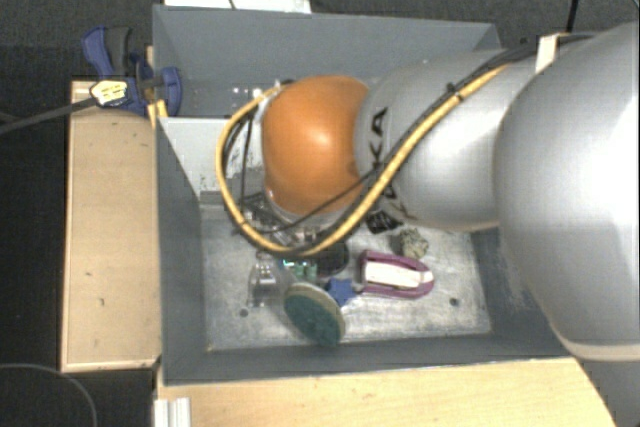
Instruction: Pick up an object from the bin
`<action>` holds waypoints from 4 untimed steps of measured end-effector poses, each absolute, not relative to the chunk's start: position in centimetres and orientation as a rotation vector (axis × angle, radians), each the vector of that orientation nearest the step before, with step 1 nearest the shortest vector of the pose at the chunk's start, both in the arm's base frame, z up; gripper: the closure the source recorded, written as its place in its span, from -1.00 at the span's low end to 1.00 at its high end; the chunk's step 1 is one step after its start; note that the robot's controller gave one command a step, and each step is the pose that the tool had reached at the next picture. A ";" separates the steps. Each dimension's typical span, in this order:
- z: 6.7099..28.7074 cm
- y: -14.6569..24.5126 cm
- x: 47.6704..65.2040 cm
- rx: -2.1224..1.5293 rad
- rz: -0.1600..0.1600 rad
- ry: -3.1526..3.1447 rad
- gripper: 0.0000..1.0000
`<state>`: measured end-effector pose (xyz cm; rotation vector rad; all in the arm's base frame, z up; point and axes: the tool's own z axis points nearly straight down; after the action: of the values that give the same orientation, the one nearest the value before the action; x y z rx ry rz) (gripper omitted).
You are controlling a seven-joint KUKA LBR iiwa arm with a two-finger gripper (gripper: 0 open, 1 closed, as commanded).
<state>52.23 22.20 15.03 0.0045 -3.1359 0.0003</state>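
Just beside tool [264, 287], green round disc [314, 314]

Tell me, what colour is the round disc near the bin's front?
The round disc is dark teal-green, seen best in the camera view.

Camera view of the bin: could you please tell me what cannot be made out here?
1. Gripper: largely covered by the orange wrist cover; open or shut cannot be told.
2. Bin floor at the back: hidden behind the arm.
3. Small grey lump beside the purple-and-white thing: too small to identify.
4. Blue thing: partly behind the green disc.
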 end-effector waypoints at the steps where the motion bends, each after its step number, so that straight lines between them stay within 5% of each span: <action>1: 7.4 13.9 59.1 -0.534 -0.005 -3.098 -1.00; 2: 10.1 9.2 51.2 -0.881 -0.002 -3.017 -1.00; 3: 11.2 4.0 48.1 -1.172 0.000 -2.918 -1.00; 4: 7.7 1.0 48.2 -1.549 -0.028 -2.742 -1.00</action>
<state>48.24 1.01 7.70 -1.5495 -2.7416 -0.0285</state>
